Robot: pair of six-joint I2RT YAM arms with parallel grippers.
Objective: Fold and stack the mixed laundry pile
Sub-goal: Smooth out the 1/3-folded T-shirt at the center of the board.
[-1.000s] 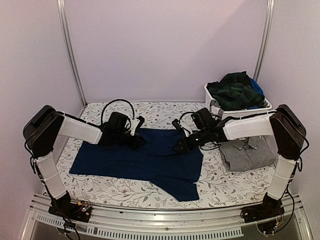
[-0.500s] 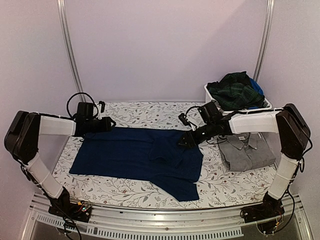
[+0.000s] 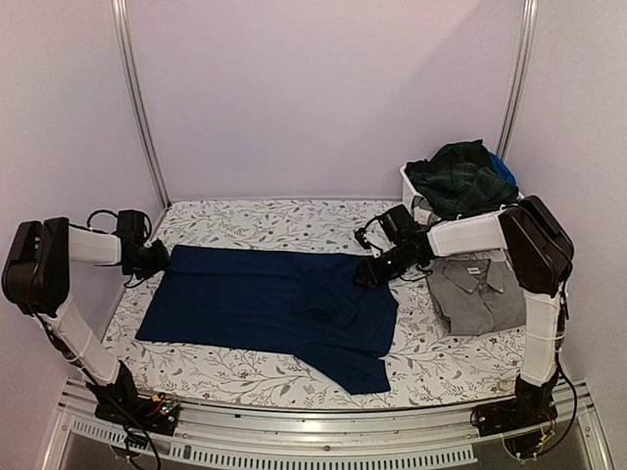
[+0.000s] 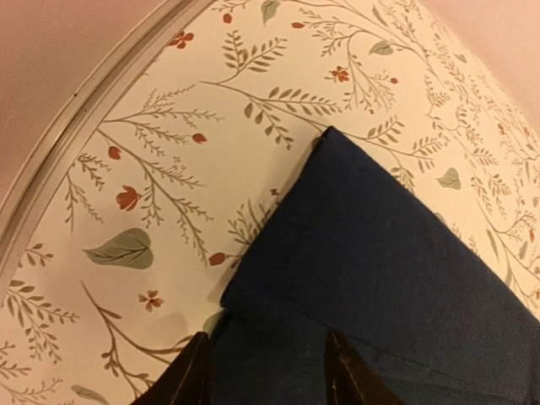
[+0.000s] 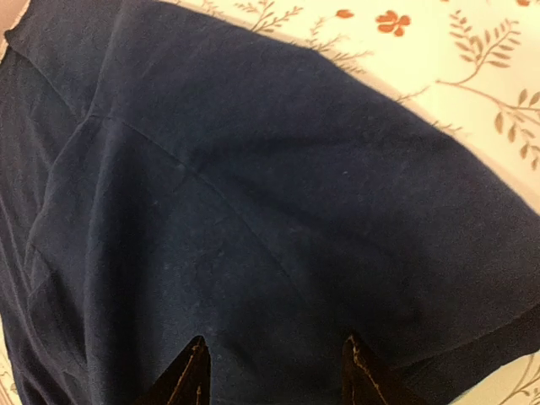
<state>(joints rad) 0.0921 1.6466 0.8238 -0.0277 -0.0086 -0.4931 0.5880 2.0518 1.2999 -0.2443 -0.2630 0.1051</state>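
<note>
The navy blue garment [image 3: 274, 308] lies spread flat on the floral cloth. My left gripper [image 3: 155, 260] is open at its far left corner; in the left wrist view its fingertips [image 4: 192, 371] straddle the navy corner [image 4: 371, 253]. My right gripper [image 3: 368, 273] is open over the garment's far right corner, fingertips [image 5: 194, 371] apart above the navy cloth [image 5: 253, 194]. A folded grey collared garment [image 3: 482, 292] lies to the right. A dark green plaid garment [image 3: 460, 181] fills the white bin [image 3: 519, 208].
The white bin stands at the back right corner. Metal frame posts [image 3: 137, 98] rise at the back left and right. The table's left rail [image 4: 93, 110] runs close beside my left gripper. Floral cloth [image 3: 294, 220] shows behind the navy garment.
My left gripper has swept far left along the garment's back edge to its corner. My right gripper has drawn back and right to the far right corner. The navy garment lies flatter.
</note>
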